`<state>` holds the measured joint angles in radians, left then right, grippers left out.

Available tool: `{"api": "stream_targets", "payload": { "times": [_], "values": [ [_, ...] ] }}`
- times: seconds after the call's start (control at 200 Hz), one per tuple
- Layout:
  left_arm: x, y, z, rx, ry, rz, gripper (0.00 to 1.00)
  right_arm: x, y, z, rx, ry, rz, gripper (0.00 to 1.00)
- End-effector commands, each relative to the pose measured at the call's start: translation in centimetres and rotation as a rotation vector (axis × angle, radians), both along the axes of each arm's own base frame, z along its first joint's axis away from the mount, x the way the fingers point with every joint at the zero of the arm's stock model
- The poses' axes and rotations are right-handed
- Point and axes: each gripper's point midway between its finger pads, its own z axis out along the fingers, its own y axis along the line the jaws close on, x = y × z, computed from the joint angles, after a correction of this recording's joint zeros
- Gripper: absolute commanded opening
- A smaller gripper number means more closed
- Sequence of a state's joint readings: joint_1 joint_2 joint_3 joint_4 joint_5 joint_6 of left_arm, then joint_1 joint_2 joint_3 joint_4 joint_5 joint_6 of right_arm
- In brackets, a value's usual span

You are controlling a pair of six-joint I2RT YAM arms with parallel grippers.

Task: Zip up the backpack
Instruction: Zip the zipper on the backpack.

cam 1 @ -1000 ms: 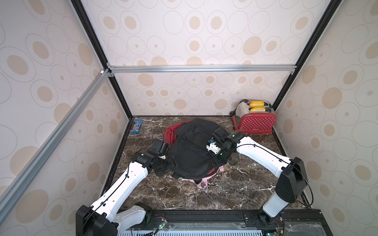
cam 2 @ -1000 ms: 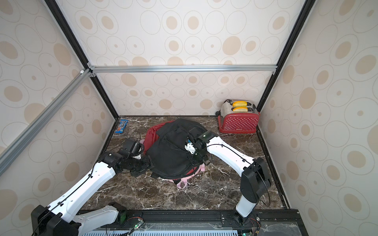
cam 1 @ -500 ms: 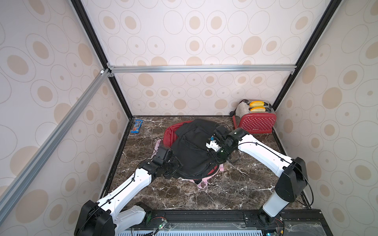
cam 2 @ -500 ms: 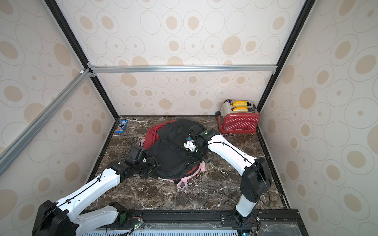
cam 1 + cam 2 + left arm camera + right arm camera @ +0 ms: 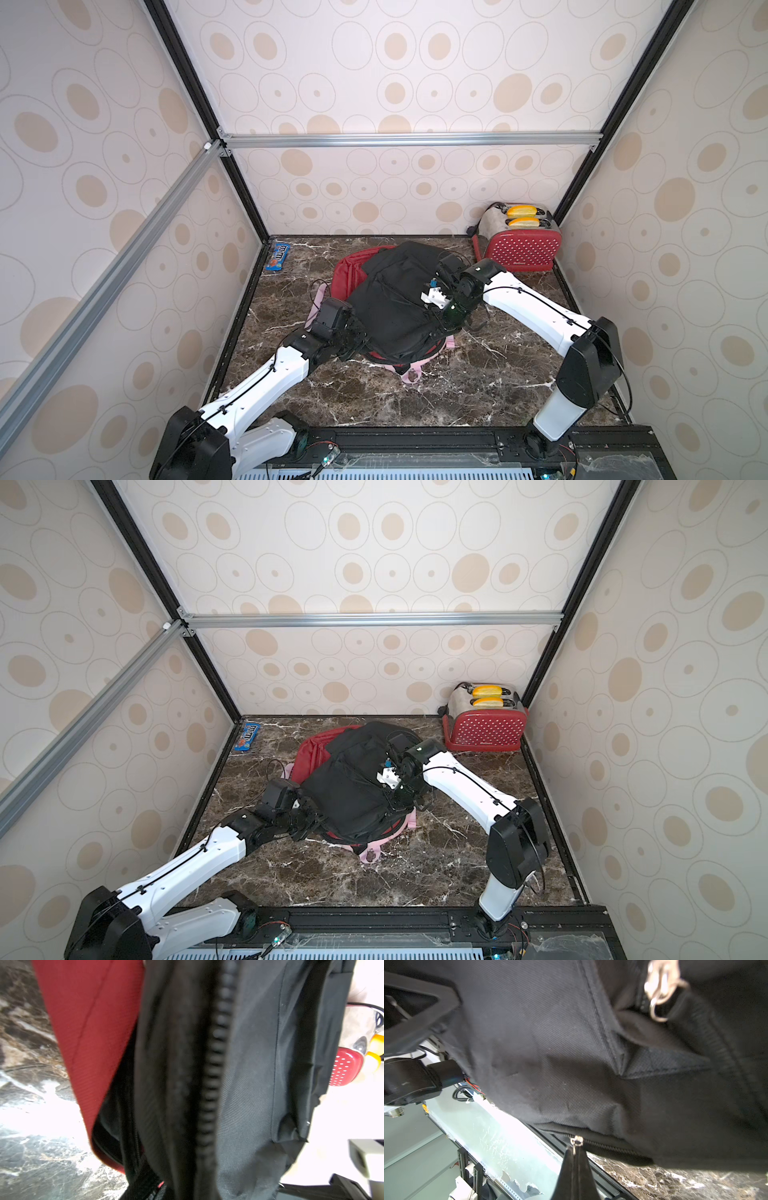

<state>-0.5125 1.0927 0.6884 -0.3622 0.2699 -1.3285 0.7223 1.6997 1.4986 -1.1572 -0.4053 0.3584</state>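
A black backpack point(image 5: 395, 299) with a red back panel lies in the middle of the marble table, seen in both top views point(image 5: 353, 783). My left gripper point(image 5: 353, 338) presses into its near-left edge. Its jaws are hidden in the left wrist view, where black fabric point(image 5: 259, 1064) and a line of zipper teeth point(image 5: 214, 1064) fill the frame right up to them; it is shut on that fabric. My right gripper point(image 5: 574, 1152) is at the bag's right side point(image 5: 451, 318), shut on a small metal zipper pull point(image 5: 576, 1141). A second pull with a ring point(image 5: 658, 987) hangs free.
A red toaster point(image 5: 519, 245) with yellow slices stands at the back right corner. A blue candy packet point(image 5: 278, 257) lies at the back left by the wall. Pink straps point(image 5: 409, 374) stick out from under the bag towards the front. Patterned walls close in three sides.
My left arm has come forward and right along the bag's near-left edge, and its gripper has closed there. The right gripper keeps its grip on the pull and has barely moved.
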Motion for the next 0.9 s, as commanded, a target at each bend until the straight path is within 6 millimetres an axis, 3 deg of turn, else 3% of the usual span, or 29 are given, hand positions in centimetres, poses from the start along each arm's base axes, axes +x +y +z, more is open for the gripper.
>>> {"api": "stream_targets", "payload": {
  "times": [0.0,0.275,0.896],
  "values": [
    [1.2,-1.2,3.6,-0.035,-0.097,-0.034,0.00,-0.5,-1.0,0.0,-0.060,0.006,0.029,0.00],
    [1.3,-0.8,6.3,0.005,-0.145,-0.063,0.00,0.2,-4.0,0.0,-0.213,-0.086,0.064,0.00],
    [1.8,-1.1,7.1,0.011,-0.152,-0.070,0.00,-1.9,-1.3,1.9,-0.286,-0.127,0.211,0.00]
  ]
}}
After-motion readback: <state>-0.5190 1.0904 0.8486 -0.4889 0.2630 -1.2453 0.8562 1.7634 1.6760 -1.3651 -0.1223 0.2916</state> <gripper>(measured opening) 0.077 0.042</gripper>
